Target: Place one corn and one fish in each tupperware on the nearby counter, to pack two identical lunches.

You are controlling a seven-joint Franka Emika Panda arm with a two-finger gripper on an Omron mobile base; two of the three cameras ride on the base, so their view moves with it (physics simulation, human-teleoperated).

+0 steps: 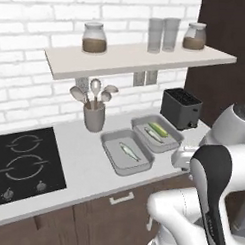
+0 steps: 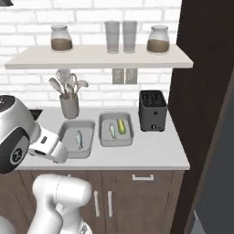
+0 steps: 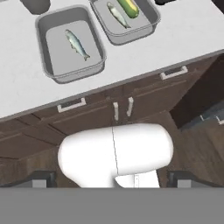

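Observation:
Two grey tupperware trays sit side by side on the pale counter [image 1: 83, 165]. The left tupperware [image 1: 117, 160] [image 2: 70, 137] [image 3: 59, 50] holds one silvery fish [image 1: 129, 151] [image 2: 79, 138] [image 3: 77, 44]. The right tupperware [image 1: 168, 141] [image 2: 128, 135] [image 3: 133, 25] holds a yellow-green corn [image 1: 158, 129] [image 2: 121, 126] [image 3: 130, 6] and a fish [image 1: 152, 135] [image 2: 112, 130] [image 3: 117, 14] beside it. My gripper [image 3: 111, 178] hangs open and empty in front of the counter's edge, above the cabinet doors, well short of both trays.
A black toaster [image 1: 181, 107] [image 2: 152, 109] stands right of the trays. A grey utensil cup [image 1: 94, 116] [image 2: 69, 106] is behind the left tray. A black cooktop [image 1: 23, 163] lies at the left. A wall shelf [image 1: 137, 57] with jars and glasses hangs above.

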